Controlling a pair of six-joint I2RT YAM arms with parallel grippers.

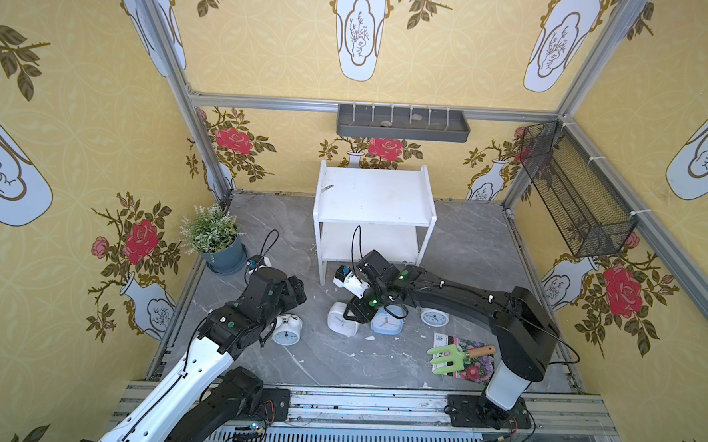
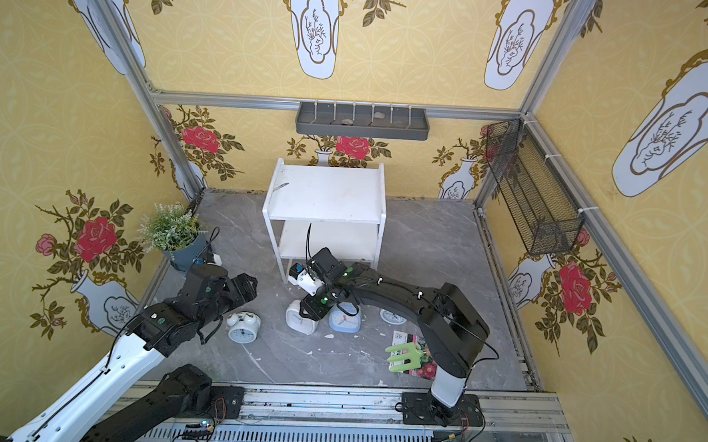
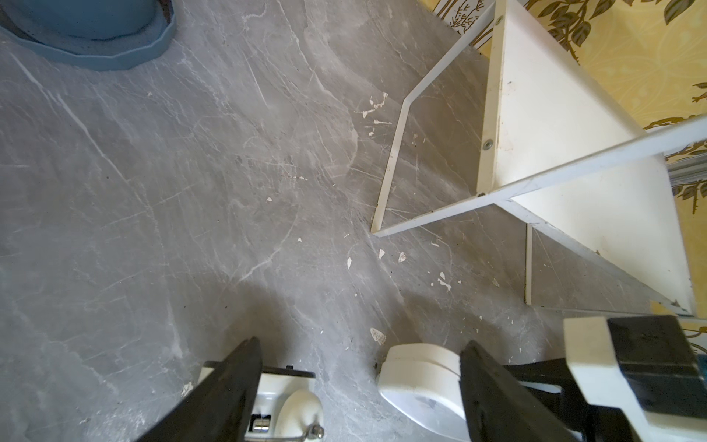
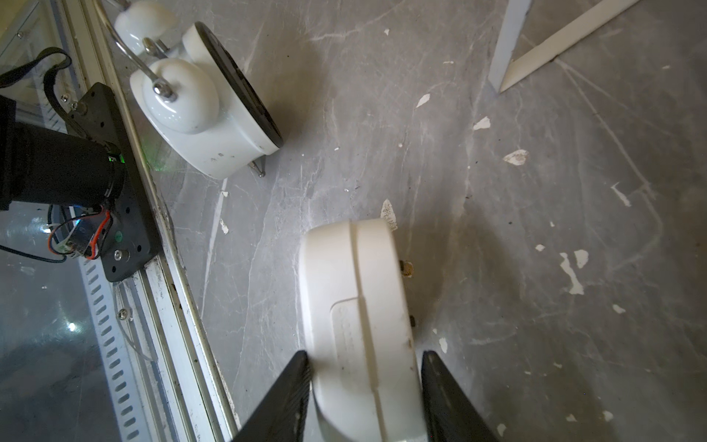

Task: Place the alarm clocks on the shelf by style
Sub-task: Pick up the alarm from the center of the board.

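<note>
White rounded-square clock (image 4: 355,291) stands on table (image 4: 535,191) between right gripper (image 4: 364,356) fingers (image 4: 287,405). Fingers sit at both its sides; clamped or not, cannot tell. Left gripper (image 3: 361,344) fingers apart, empty. Step: grasping. Next: firm squeeze, then lift to shelf (image 1: 374,194) ahead of fingertips.

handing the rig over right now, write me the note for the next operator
Left gripper: open, empty, hovering by the left twin-bell clock.
Right gripper: closing on the white square clock, which looks not yet lifted off the table.
Other clocks: blue square clock beside the white one, right twin-bell clock under the right arm; both on the table.
Shelf: both boards bare.
Done: nothing placed.
Left: all four clocks, probably one style per board.
</note>
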